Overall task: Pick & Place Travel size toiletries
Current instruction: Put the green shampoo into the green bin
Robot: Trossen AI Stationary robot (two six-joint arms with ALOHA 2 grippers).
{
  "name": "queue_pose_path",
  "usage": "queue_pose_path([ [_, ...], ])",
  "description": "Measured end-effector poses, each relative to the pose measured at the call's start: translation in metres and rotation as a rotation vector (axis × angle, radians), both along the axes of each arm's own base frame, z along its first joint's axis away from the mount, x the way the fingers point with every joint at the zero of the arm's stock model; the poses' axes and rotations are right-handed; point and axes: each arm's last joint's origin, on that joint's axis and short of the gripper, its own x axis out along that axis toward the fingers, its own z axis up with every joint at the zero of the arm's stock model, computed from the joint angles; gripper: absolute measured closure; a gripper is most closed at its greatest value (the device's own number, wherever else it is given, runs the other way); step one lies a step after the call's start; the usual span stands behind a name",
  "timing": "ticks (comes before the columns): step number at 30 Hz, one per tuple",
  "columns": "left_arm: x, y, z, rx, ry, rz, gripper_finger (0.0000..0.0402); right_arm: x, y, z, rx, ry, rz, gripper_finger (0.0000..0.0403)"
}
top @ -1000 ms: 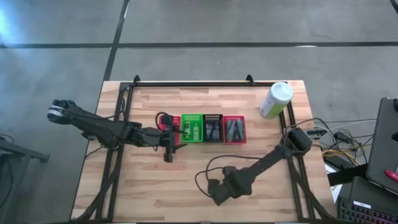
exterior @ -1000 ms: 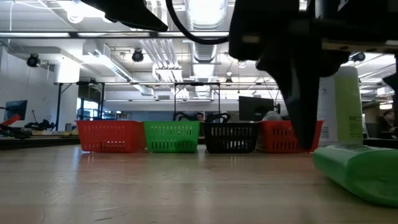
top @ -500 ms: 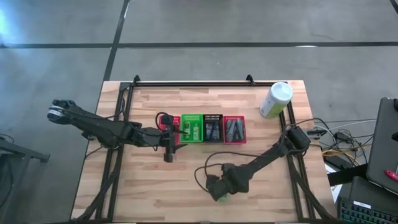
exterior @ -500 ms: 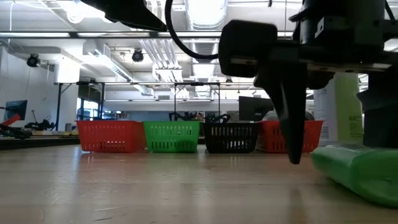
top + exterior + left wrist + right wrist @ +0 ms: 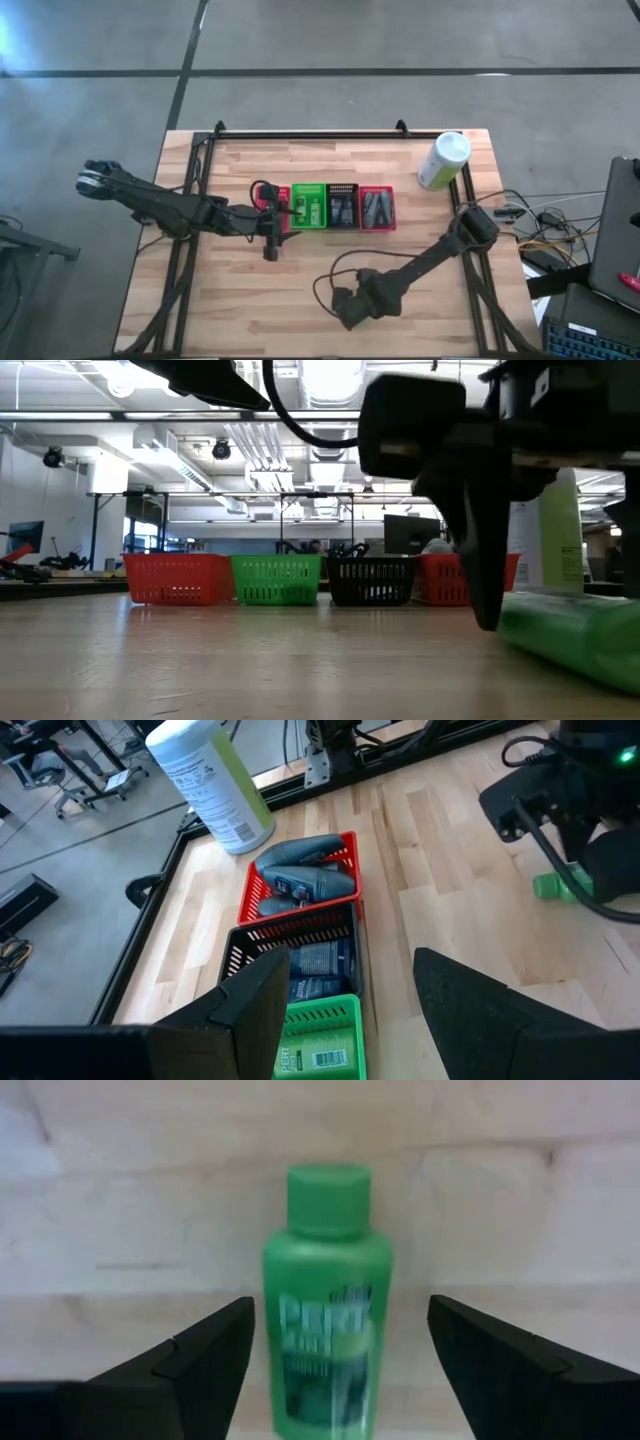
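A small green bottle (image 5: 322,1330) with a green cap lies on its side on the wood near the table's near edge, also in the low view (image 5: 575,635). My right gripper (image 5: 340,1305) hangs over it, open, one finger on each side of the bottle and clear of it; in the high view (image 5: 350,308) it hides the bottle. My left gripper (image 5: 272,238) is open and waits by the left end of the basket row (image 5: 352,960). Grey oval bottles (image 5: 300,880) lie in the red basket, dark packets (image 5: 315,965) in the black one, green bottles (image 5: 320,1055) in the green one.
Several mesh baskets stand in a row mid-table: a red one (image 5: 284,200) partly under my left gripper, green (image 5: 308,206), black (image 5: 342,206), red (image 5: 377,208). A tall white-and-green canister (image 5: 443,160) stands at the far right corner. Bare wood lies between the row and the near edge.
My right gripper has come down over the green bottle, with a small sideways shift and back; its finger now reaches lower, close to the table beside the bottle. The bottle has shifted and turned a little.
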Motion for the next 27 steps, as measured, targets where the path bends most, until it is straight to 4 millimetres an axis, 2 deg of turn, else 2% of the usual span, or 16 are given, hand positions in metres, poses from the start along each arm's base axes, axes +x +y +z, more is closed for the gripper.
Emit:
queue_pose_path([
  [6, 0.000, 0.000, 0.000, 0.000, 0.000, 0.000, 0.0181, 0.005, -0.012, -0.002, -0.033, 0.004, 0.024, 0.0082],
  [9, 0.000, 0.000, 0.000, 0.000, 0.000, 0.000, 0.0181, 0.009, -0.015, -0.001, -0.026, -0.019, 0.037, 0.0087],
  [12, 0.000, 0.000, 0.000, 0.000, 0.000, 0.000, 0.0181, 0.008, -0.015, -0.002, -0.025, -0.019, 0.048, 0.0112],
  [23, 0.000, 0.000, 0.000, 0.000, 0.000, 0.000, 0.0181, 0.001, -0.015, -0.010, -0.007, 0.019, 0.079, 0.0246],
  [27, -0.001, 0.000, 0.001, -0.003, -0.003, 0.001, 0.0181, 0.000, -0.015, -0.005, -0.028, -0.006, 0.099, 0.0252],
])
